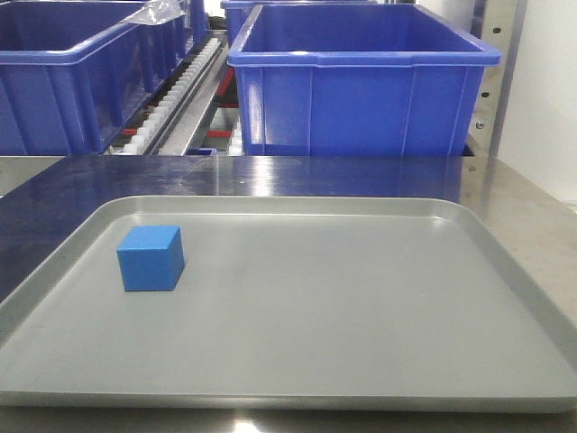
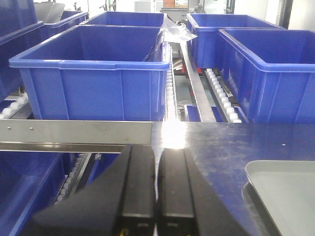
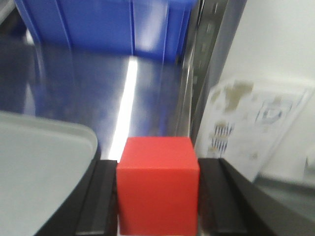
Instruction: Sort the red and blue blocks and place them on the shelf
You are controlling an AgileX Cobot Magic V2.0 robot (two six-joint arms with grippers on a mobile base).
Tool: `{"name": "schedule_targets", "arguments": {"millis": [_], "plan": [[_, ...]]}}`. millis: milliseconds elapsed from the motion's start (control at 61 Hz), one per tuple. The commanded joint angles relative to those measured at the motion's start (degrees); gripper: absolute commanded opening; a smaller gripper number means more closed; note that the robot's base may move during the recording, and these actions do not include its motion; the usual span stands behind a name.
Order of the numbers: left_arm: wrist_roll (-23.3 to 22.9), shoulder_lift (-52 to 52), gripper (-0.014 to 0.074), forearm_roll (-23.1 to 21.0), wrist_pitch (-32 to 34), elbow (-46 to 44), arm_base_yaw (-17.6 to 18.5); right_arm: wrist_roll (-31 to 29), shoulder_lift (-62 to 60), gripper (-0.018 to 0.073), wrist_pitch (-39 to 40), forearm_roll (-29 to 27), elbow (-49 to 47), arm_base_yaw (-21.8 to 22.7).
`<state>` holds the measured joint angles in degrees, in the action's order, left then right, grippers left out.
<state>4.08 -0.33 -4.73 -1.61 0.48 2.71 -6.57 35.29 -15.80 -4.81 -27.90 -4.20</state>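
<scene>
The blue block (image 1: 151, 258) sits on the left part of the grey tray (image 1: 379, 298), free of any gripper. The red block (image 3: 158, 184) is held between the two black fingers of my right gripper (image 3: 158, 169), above the steel tabletop beside the tray's right corner (image 3: 44, 162). My left gripper (image 2: 157, 162) is shut and empty, its fingers together, over the tabletop near the shelf's steel front rail (image 2: 74, 132). The shelf with roller tracks (image 1: 185, 86) stands behind the tray. Neither gripper shows in the front view.
Large blue bins (image 1: 361, 81) (image 2: 96, 73) fill the shelf behind the table. A steel upright (image 3: 206, 73) and a white wall with a paper sheet (image 3: 251, 123) are close on the right. The tray corner (image 2: 283, 191) lies right of my left gripper.
</scene>
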Motion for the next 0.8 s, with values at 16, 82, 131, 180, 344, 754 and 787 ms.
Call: {"name": "schedule_targets", "arguments": {"millis": [16, 82, 131, 180, 344, 754, 787], "plan": [[0.18, -0.15, 0.0122, -0.31, 5.24, 1.43, 0.34, 0.00, -6.74, 0.0078, 7.47, -0.30, 1.34, 0.27], [0.18, -0.15, 0.0122, -0.31, 5.24, 1.43, 0.34, 0.91, -10.74, 0.0078, 7.34, -0.30, 2.75, 0.27], [0.18, -0.15, 0.0122, -0.31, 5.24, 1.43, 0.34, 1.95, -13.39, 0.0078, 6.88, -0.30, 3.48, 0.27], [0.18, -0.15, 0.0122, -0.31, 5.24, 1.43, 0.34, 2.90, -15.92, 0.0078, 6.28, -0.30, 4.08, 0.27], [0.18, -0.15, 0.0122, -0.31, 5.24, 1.43, 0.34, 3.20, -22.71, 0.0078, 5.98, -0.30, 6.17, 0.27], [0.18, -0.15, 0.0122, -0.31, 5.24, 1.43, 0.34, 3.20, -24.64, 0.0078, 5.24, -0.30, 6.82, 0.27], [0.18, -0.15, 0.0122, -0.31, 5.24, 1.43, 0.34, 3.20, -24.64, 0.0078, 5.24, -0.30, 6.82, 0.27]]}}
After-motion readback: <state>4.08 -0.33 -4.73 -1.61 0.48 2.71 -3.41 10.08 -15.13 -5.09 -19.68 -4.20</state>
